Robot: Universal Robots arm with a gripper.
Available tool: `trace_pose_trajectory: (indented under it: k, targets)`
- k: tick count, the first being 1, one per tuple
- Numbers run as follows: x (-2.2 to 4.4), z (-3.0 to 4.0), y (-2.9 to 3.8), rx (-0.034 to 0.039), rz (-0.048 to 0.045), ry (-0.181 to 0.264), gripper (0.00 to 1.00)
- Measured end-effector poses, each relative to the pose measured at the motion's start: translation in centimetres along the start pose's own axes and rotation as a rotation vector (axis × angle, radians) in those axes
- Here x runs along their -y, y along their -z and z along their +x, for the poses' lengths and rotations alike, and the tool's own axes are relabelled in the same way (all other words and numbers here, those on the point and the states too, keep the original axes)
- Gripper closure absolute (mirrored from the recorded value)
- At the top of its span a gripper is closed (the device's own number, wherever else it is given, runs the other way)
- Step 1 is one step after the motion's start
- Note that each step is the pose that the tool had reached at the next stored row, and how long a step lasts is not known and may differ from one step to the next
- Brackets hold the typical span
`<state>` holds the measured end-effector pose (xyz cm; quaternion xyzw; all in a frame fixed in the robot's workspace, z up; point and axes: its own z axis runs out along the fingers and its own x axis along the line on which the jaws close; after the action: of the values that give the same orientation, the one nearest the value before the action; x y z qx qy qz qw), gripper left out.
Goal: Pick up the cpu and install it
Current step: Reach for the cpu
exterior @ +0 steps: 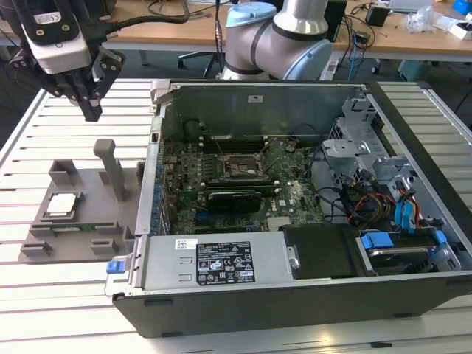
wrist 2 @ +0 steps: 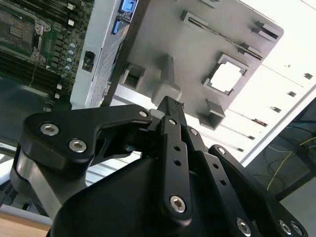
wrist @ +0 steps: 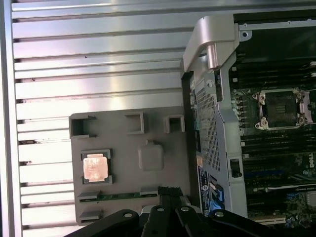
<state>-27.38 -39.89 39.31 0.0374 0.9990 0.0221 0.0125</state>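
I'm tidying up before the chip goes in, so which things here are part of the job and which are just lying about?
Part of the job: the chip, lying in the grey tray; the socket on the green board; the tool near the tray.
Just lying about: the power supply box; the coloured cables; the desks behind.

Silver-grey cpu (exterior: 62, 204) w/ pale rim, grey tray (exterior: 82, 184), black gripper (exterior: 92, 112), green mobo (exterior: 184, 177), white slatted table (exterior: 44, 129).
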Motion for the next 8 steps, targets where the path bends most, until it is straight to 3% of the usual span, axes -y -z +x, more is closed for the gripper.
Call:
trace_pose_trajectory:
  k: [8]
  targets:
    - [0.13, 1.73, 0.04, 0.0000, 0.0000, 0.000, 0.89]
